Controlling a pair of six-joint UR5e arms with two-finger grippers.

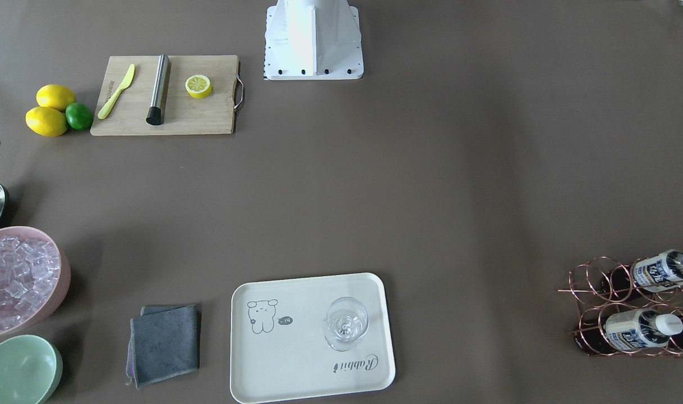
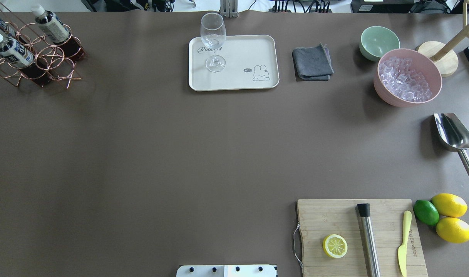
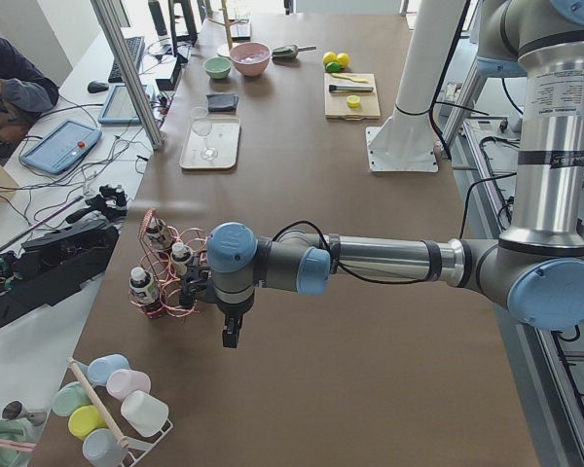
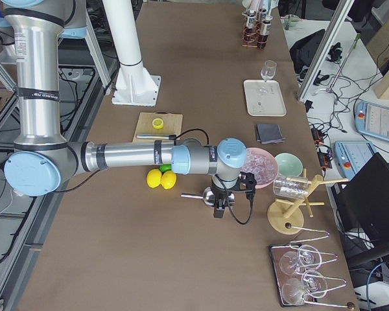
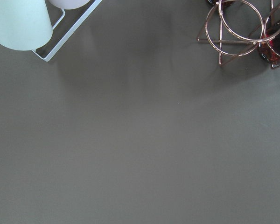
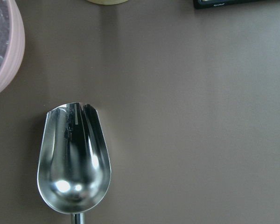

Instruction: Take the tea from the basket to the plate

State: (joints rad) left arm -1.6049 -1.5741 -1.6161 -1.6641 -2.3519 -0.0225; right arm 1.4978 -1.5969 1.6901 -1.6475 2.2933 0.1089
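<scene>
Three tea bottles (image 2: 12,50) lie in the rose-gold wire basket (image 2: 53,61) at the table's far left corner; two show in the front view (image 1: 640,329). The cream plate (image 2: 242,54) sits at the far middle with a clear stemmed glass (image 2: 213,42) standing on it. My left gripper (image 3: 231,339) shows only in the exterior left view, hanging just beside the basket (image 3: 165,282), outside it; I cannot tell if it is open. My right gripper (image 4: 219,212) shows only in the exterior right view, above a metal scoop (image 6: 74,163); I cannot tell its state.
A grey cloth (image 2: 312,62), green bowl (image 2: 378,41) and pink ice bowl (image 2: 407,79) stand right of the plate. A cutting board (image 2: 357,234) with a lemon half, knife and steel tube, plus lemons (image 2: 450,215), lies near right. Pastel cups (image 3: 107,399) stand near the basket.
</scene>
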